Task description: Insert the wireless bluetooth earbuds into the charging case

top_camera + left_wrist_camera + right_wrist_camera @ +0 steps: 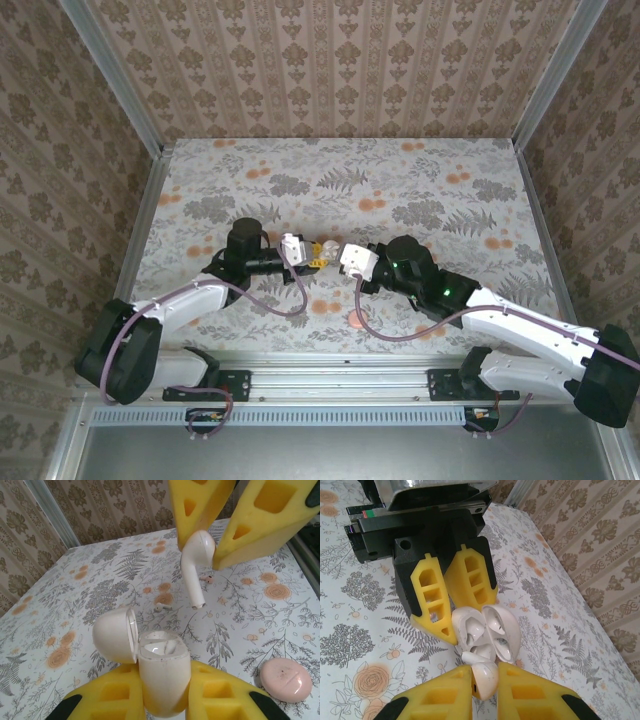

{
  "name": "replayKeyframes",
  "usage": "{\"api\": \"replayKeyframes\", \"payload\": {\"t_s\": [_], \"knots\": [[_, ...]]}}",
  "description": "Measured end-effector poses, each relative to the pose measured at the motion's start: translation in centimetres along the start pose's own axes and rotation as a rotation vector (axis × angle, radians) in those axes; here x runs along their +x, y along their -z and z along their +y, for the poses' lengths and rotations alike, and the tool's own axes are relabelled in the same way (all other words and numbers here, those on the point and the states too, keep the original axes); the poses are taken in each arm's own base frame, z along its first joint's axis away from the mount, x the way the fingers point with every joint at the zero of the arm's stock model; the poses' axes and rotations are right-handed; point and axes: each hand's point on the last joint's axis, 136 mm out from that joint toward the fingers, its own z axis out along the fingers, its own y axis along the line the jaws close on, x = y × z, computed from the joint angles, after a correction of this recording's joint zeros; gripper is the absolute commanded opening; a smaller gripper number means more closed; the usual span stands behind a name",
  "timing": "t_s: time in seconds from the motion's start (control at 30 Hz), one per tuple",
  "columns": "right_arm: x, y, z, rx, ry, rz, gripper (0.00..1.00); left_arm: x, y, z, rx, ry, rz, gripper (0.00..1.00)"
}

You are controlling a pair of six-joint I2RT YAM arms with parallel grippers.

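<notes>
left gripper (165, 692) low in left wrist view; jaws pinching white charging case (163, 672) by its body; lid (114, 636) flipped open to the left, mouth facing up; right gripper (204, 544) above it, jaws pinching a white earbud (194, 560) by the head, stem pointing down toward the case, off to the right of the mouth; right wrist view: right gripper (485, 686) at bottom with earbud (485, 676) between yellow fingers (437, 695); left gripper (467, 617) above holding case (492, 625); earbud stem still short of the open mouth, not touching; top view: both grippers (312, 252) (340, 255) meet mid-worktop (420, 190), above the floral surface; pink disc (286, 679) lies flat on worktop, right of the case, well apart.
</notes>
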Motion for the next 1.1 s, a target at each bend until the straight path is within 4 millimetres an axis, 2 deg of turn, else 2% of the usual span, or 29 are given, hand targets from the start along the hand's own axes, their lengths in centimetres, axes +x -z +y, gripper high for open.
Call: {"api": "replayKeyframes", "payload": {"t_s": [0.27,0.83,1.1], "knots": [[-0.5,-0.3,-0.3,0.014,0.003,-0.023,0.16,-0.1,0.0,0.0,-0.002,-0.015,-0.001,0.0],[0.4,-1.0,0.3,0.001,0.003,-0.004,0.15,-0.5,-0.1,-0.1,-0.007,-0.035,-0.016,0.0],[0.1,-1.0,0.1,0.01,0.003,-0.016,0.15,-0.6,-0.1,0.0,-0.013,-0.041,-0.017,0.0]]}}
